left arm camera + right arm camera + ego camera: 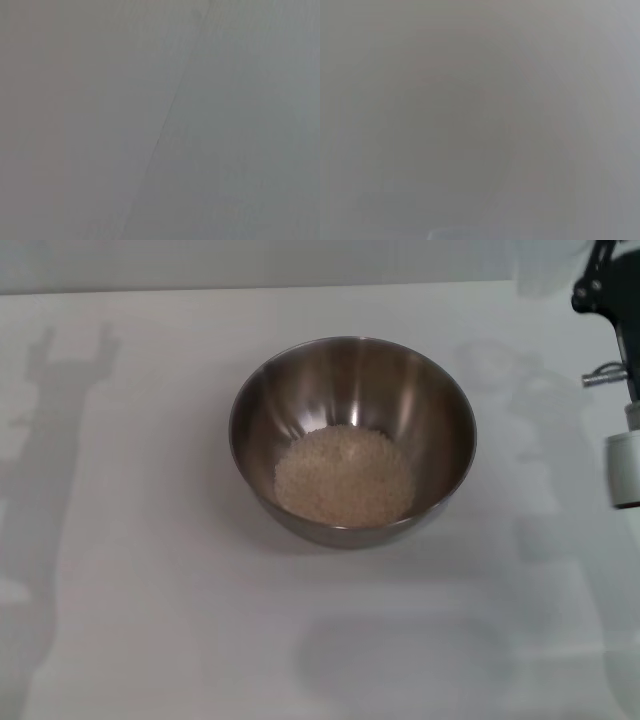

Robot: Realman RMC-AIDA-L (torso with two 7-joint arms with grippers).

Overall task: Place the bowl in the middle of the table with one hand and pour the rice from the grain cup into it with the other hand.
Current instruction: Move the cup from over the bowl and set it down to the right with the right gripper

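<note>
Table: white and matte, the table [140, 570] fills our head view, with soft grey arm shadows along its left side and near edge.
Bowl: we see the bowl [352, 370] standing upright near the middle of the table, its shiny steel inside facing us.
Rice: the rice [345, 476] lies as a pale heap on the bowl's floor, towards its near wall.
Right arm: only a piece of the right arm [622, 440], black and silver hardware, shows at the right edge, well apart from the bowl and raised above the table; its pincer is shut.
Left arm: we see none of it, only a shadow on the table.
Wrist views: both give us nothing but plain grey surface.
</note>
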